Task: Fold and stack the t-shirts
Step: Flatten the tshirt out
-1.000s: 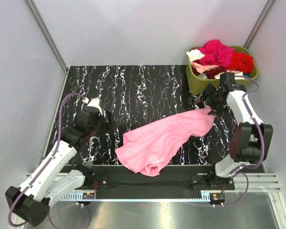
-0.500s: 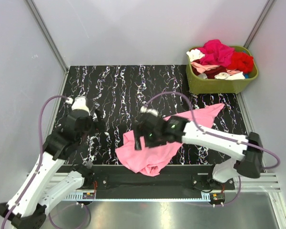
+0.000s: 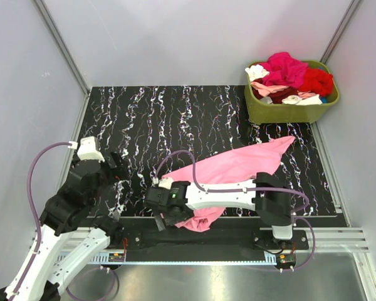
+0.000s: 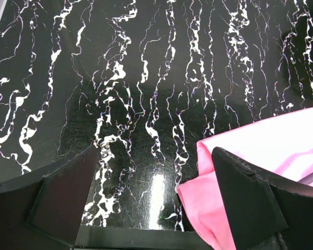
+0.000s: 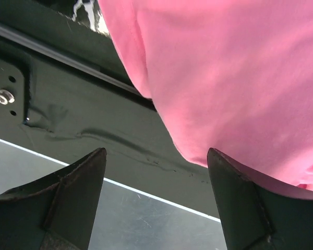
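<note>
A medium pink t-shirt (image 3: pixel 238 168) lies crumpled and slanted across the black marbled table (image 3: pixel 175 113), with one bunched end hanging over the front edge (image 3: pixel 200 221). My right gripper (image 3: pixel 160 218) is open and empty at that bunched end, low at the table's front edge. In the right wrist view the pink cloth (image 5: pixel 224 78) fills the upper right above the open gripper (image 5: pixel 156 205). My left gripper (image 3: pixel 121 164) is open and empty, left of the shirt. In the left wrist view (image 4: pixel 156 208) its right finger (image 4: pixel 250 198) is over the shirt's left edge (image 4: pixel 261 140).
An olive-green tub (image 3: pixel 288 111) stands at the back right corner. It holds magenta (image 3: pixel 285 68), red (image 3: pixel 316 80), white (image 3: pixel 257 71) and pale pink (image 3: pixel 269 89) shirts. Grey walls enclose the table. A black rail (image 5: pixel 83 130) runs below the front edge.
My right arm swung from beside the tub across to the shirt's near left end and is now low at the front edge. My left arm drew back toward the near left.
</note>
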### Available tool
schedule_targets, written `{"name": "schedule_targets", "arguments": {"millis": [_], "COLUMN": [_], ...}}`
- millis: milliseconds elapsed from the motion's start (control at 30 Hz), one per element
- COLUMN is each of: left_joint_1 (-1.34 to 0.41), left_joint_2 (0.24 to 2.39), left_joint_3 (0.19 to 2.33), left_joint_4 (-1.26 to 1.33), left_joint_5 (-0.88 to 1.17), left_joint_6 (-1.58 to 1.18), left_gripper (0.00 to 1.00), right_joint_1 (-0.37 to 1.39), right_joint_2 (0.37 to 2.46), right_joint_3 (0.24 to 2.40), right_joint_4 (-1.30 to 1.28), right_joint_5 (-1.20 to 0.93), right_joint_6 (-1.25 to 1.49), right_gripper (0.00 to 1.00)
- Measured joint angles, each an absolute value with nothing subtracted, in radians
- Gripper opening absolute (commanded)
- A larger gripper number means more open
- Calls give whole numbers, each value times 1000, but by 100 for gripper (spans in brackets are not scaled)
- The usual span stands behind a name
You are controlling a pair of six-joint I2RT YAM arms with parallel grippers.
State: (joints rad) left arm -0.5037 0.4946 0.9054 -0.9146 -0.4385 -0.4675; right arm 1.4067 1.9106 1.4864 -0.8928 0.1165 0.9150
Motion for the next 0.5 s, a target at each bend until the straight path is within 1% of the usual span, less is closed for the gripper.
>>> {"name": "schedule_targets", "arguments": {"millis": [167,233,400,500], "left_joint_1": [-504,-504,-504,-504], "left_joint_2": [494,494,492,492], "left_joint_3": [905,905,905,905], "left_joint_4": [-913,-913,-913,-913], "left_joint_5": [-439,-440,-441,-442], "left_joint_6": [-467,-467,-467,-467], "left_gripper": [99,99,99,99], "right_joint_1": [1405,1405,1404,1402], "right_joint_2": [1970,2001,2072,2096], "right_joint_3": [1567,1585,1596,1596], "right_joint_4": [-921,-924,-949,-963], "right_joint_5": [158,176,220,234], "right_joint_6": [910,904,886,879], "right_gripper": [81,75,68,55]}}
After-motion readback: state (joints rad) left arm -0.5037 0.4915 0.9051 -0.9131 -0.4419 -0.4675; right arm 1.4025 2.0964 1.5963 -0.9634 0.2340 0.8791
